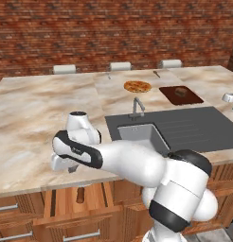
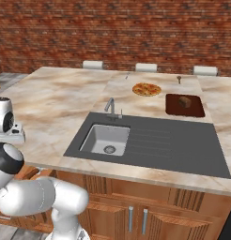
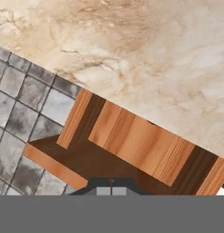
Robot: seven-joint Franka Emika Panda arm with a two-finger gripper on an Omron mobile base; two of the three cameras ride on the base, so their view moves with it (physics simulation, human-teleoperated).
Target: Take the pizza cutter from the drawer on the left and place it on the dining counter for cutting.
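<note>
Gripper [image 3: 111, 191] shut, nothing visibly held, poised above open drawer [image 3: 132, 145] beneath counter [image 1: 38, 118] edge, apparently lined up for the reach. Cutter [image 1: 80, 194] lying in drawer, reddish handle up, not yet grasped.

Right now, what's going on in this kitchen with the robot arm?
The white arm is reaching down over the front edge of the dining counter toward the open drawer on the left. A reddish-brown handle, likely the pizza cutter, lies inside. The gripper is shut above the drawer and holds nothing. A pizza and a cutting board sit beyond the sink.
</note>
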